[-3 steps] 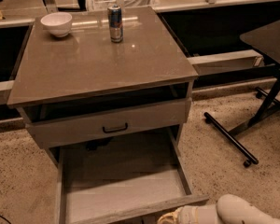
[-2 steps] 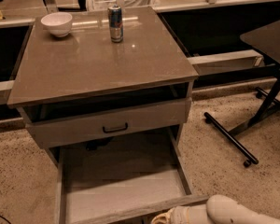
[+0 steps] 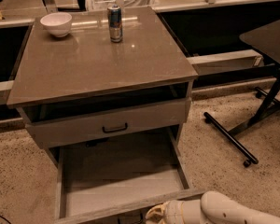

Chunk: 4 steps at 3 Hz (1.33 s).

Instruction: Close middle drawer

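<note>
The middle drawer [image 3: 121, 188] is pulled far out of the grey cabinet [image 3: 98, 64], showing its long shallow box and pale grey floor. Its front board [image 3: 126, 209] runs along the bottom of the view, with the handle partly hidden. My gripper [image 3: 154, 214] is at the bottom edge, right against the outer side of that front board, right of its middle. The white arm [image 3: 224, 211] reaches in from the lower right. Above it, another grey drawer [image 3: 74, 129] with a black bar handle [image 3: 115, 128] stands slightly out, with a dark gap over it.
A white bowl [image 3: 56, 24] and a drink can [image 3: 115, 23] stand at the back of the cabinet top. A dark table [image 3: 270, 38] with a black wheeled base [image 3: 231, 141] stands on the speckled floor to the right. A low ledge runs behind.
My gripper and arm have moved left along the front of the open drawer. The drawer has moved in slightly.
</note>
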Each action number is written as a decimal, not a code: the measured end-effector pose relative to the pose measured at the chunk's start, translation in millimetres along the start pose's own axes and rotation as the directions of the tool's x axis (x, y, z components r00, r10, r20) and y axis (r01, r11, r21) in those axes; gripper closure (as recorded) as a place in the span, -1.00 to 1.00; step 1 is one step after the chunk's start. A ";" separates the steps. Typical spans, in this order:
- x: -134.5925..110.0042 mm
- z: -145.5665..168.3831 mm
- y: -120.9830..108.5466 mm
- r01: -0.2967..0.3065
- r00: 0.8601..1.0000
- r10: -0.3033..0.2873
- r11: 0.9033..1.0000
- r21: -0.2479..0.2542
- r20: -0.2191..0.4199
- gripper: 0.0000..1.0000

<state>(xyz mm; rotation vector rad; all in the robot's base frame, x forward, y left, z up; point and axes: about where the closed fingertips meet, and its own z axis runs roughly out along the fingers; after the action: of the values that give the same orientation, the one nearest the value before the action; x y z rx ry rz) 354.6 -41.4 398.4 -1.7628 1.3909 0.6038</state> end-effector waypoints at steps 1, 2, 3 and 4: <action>-2.6 5.6 -17.8 -0.014 1.000 0.014 1.000 0.024 0.021 -0.89; -1.3 18.4 -34.4 -0.047 0.998 0.046 0.999 0.014 0.049 -1.00; -3.7 30.3 -60.8 -0.053 0.996 0.053 0.999 -0.001 0.070 -1.00; -19.8 51.3 -134.2 -0.041 0.992 0.043 0.999 -0.022 0.116 -1.00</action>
<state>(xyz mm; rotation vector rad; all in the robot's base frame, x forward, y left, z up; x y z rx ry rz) 482.3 22.7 423.3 -1.6890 1.3484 0.7338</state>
